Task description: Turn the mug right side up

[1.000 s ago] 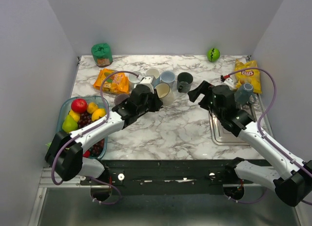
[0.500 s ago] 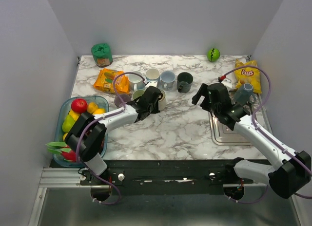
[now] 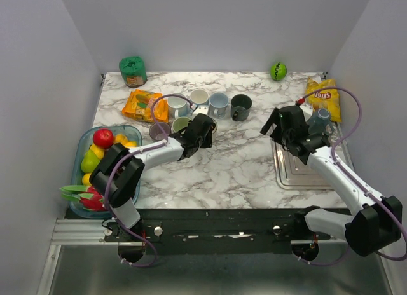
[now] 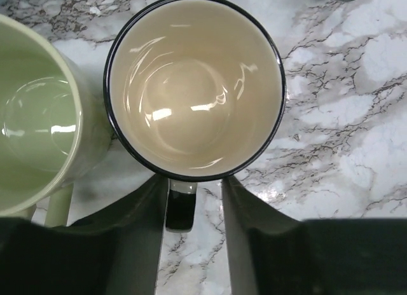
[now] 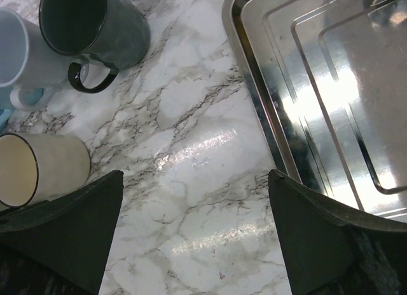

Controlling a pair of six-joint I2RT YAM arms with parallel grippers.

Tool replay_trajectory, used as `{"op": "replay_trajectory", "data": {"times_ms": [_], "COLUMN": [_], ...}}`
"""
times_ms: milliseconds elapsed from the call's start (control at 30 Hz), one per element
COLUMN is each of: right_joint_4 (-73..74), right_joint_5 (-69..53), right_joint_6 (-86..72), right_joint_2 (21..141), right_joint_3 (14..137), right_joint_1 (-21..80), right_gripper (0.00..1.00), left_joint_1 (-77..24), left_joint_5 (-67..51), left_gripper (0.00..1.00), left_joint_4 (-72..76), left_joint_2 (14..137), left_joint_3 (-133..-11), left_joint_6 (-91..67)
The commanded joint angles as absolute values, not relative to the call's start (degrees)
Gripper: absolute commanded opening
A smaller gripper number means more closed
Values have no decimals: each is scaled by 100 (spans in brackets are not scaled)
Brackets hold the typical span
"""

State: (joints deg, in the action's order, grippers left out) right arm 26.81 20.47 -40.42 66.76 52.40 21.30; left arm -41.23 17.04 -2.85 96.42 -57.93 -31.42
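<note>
The cream mug with a black rim (image 4: 194, 85) stands upright on the marble, mouth up; it also shows in the top view (image 3: 210, 124) and the right wrist view (image 5: 38, 168). My left gripper (image 4: 194, 190) straddles its black handle (image 4: 180, 209). The left finger lies against the handle and the right finger stands apart from it, so the jaws are open. In the top view the left gripper (image 3: 205, 128) sits at the mug's near side. My right gripper (image 3: 278, 120) is wide open and empty over bare marble (image 5: 191, 206).
A green mug (image 4: 38, 117) stands touching the cream mug's left. Several more mugs (image 3: 219, 102), one dark (image 5: 95, 28), stand behind. A metal tray (image 3: 299, 171) lies right, a blue mug (image 3: 320, 119) and chips bag (image 3: 323, 95) beyond. A fruit tub (image 3: 95, 155) is at left.
My left arm reached forward and lowered; the cream mug went from tilted in the gripper to upright on the table. My right gripper drew back to the right.
</note>
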Motion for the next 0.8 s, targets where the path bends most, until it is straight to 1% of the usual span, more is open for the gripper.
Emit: {"op": "replay_trajectory", "data": {"times_ms": [0,133,233,267,300,400,467,533,567,700,767], "right_joint_4": [3119,3287,3384,3410,3488,3647,3595,3446,3332,2463,2409], "right_joint_5": [2232,2417,2680,2776,2908,2839,2979,3303,3418,3568,3542], "right_joint_6": [-3964,-3868,-3753,-3727,-3727,-3814,-3753,-3465,-3280,-2155,-1534], "right_joint_2": [6829,6882,6952,6987,7013,7023,6996,7057,7092,7548,7838], "right_joint_3": [5334,5449,5528,5581,5616,5652,5599,5590,5590,5642,5905], "right_joint_1": [1978,1846,1715,1670,1609,1196,968,783,730,414,185], "right_gripper": [100,100,100,100,100,99,99,99,99,100,100], "left_joint_1": [-4201,-4228,-4228,-4236,-4228,-4228,-4210,-4192,-4149,-4052,-4034], "left_joint_5": [1899,1872,1977,2004,2039,2144,2153,2110,2057,1365,1179], "left_gripper": [55,63,72,77,78,84,90,93,97,99,99], "left_joint_4": [-26,79,44,9,-87,-894,-1412,-1634,-1730,-1837,-1959], "left_joint_2": [9422,9151,8791,8676,8553,8043,7657,7280,7164,6628,6443], "left_joint_3": [-5731,-5617,-5511,-5502,-5493,-5738,-5985,-6099,-6091,-5994,-5994], "left_joint_6": [-3129,-3146,-3181,-3182,-3173,-3217,-3173,-3033,-2971,-2690,-2541]}}
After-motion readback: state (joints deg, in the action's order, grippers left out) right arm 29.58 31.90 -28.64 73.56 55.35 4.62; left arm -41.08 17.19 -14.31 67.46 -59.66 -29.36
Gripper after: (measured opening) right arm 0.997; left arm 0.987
